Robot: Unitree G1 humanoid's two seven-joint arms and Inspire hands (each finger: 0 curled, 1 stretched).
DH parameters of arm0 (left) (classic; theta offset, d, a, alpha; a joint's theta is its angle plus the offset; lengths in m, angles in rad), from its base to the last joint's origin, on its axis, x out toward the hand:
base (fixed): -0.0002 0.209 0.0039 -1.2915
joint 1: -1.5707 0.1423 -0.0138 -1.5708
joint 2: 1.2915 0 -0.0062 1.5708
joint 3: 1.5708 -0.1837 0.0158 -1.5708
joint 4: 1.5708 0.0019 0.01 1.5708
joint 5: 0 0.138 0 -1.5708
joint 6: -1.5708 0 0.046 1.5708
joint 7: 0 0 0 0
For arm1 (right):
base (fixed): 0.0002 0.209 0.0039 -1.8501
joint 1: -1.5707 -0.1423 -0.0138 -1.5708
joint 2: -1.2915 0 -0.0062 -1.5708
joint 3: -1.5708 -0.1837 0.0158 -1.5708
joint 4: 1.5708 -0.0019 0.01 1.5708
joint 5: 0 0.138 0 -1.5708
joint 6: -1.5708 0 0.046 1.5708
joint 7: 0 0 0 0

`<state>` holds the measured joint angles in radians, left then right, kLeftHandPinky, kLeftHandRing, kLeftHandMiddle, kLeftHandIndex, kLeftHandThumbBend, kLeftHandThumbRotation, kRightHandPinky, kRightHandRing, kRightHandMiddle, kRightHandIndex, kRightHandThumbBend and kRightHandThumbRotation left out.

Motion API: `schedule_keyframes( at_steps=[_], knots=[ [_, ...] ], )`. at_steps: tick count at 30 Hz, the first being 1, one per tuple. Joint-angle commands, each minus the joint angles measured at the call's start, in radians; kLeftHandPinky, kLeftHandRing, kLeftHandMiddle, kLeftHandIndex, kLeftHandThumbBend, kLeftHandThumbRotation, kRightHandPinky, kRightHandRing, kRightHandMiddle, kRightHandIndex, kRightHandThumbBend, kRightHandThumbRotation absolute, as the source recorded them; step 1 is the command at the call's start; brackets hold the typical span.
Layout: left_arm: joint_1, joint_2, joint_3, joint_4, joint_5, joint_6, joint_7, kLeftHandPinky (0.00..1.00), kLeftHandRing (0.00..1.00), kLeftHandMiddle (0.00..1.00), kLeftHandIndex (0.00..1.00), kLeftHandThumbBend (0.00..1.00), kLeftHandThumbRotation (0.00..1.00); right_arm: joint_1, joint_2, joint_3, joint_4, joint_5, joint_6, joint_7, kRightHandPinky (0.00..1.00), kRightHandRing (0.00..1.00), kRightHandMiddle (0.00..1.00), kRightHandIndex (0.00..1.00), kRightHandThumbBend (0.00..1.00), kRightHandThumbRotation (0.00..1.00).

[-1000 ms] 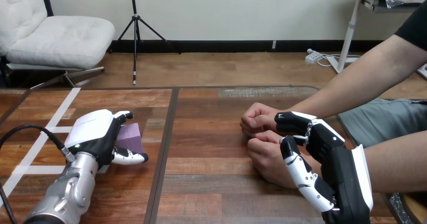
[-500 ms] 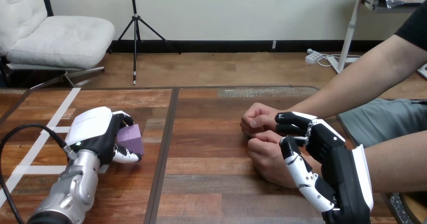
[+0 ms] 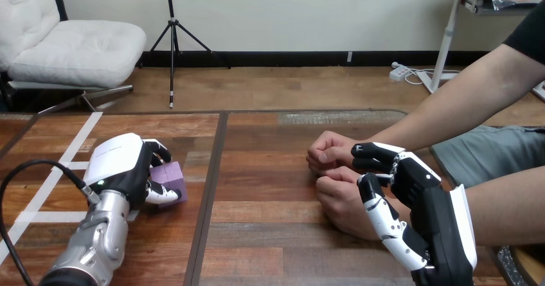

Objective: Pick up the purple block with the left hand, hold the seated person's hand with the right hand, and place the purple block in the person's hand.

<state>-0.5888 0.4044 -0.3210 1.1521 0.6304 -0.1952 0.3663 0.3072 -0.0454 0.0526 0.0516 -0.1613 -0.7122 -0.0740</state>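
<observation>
The purple block (image 3: 172, 176) lies on the wooden table (image 3: 270, 234) at the left, slightly tilted. My left hand (image 3: 119, 164) is curled round it, fingers behind it and thumb in front. At the right, the person's two hands rest on the table as loose fists: the far hand (image 3: 329, 150) and the near hand (image 3: 340, 199). My right hand (image 3: 421, 202) hovers above the person's hands, holding nothing. Its fingers and thumb are in the air above the fists.
White tape lines (image 3: 48, 189) cross the table's left part. A dark seam (image 3: 211, 196) runs down the table just right of the block. The person's forearms (image 3: 450, 106) come in from the right edge. Bare wood lies between the block and the person's hands.
My left hand's fingers and thumb have closed in on the purple block, which has tilted and shifted a little toward me. The right hand and the person's hands have not moved.
</observation>
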Motion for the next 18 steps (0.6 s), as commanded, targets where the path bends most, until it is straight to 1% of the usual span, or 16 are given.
schedule_keyframes(
  at_steps=[1, 6, 12, 18],
  knots=[
    [-0.06, -0.009, 0.009, 0.015, -0.018, -0.021, 0.052, 0.44, 0.49, 0.53, 0.54, 0.62, 0.0, -0.05, 0.004, -0.009, -0.006, 0.004, -0.028, -0.007, 0.58, 0.7, 0.72, 0.67, 0.37, 0.49],
    [-0.059, -0.012, 0.007, 0.024, -0.025, -0.032, 0.073, 0.4, 0.45, 0.49, 0.5, 0.61, 0.0, -0.051, 0.003, -0.01, -0.005, 0.0, -0.029, -0.01, 0.58, 0.7, 0.72, 0.67, 0.37, 0.5],
    [-0.056, -0.013, 0.006, 0.027, -0.039, -0.045, 0.074, 0.4, 0.44, 0.48, 0.48, 0.6, 0.0, -0.049, 0.004, -0.01, -0.008, -0.002, -0.022, -0.012, 0.57, 0.69, 0.72, 0.67, 0.38, 0.51],
    [-0.055, -0.013, 0.004, 0.028, -0.047, -0.049, 0.078, 0.4, 0.44, 0.48, 0.48, 0.6, 0.0, -0.048, 0.01, -0.006, -0.01, 0.018, -0.015, -0.007, 0.56, 0.69, 0.71, 0.66, 0.39, 0.52]
  ],
)
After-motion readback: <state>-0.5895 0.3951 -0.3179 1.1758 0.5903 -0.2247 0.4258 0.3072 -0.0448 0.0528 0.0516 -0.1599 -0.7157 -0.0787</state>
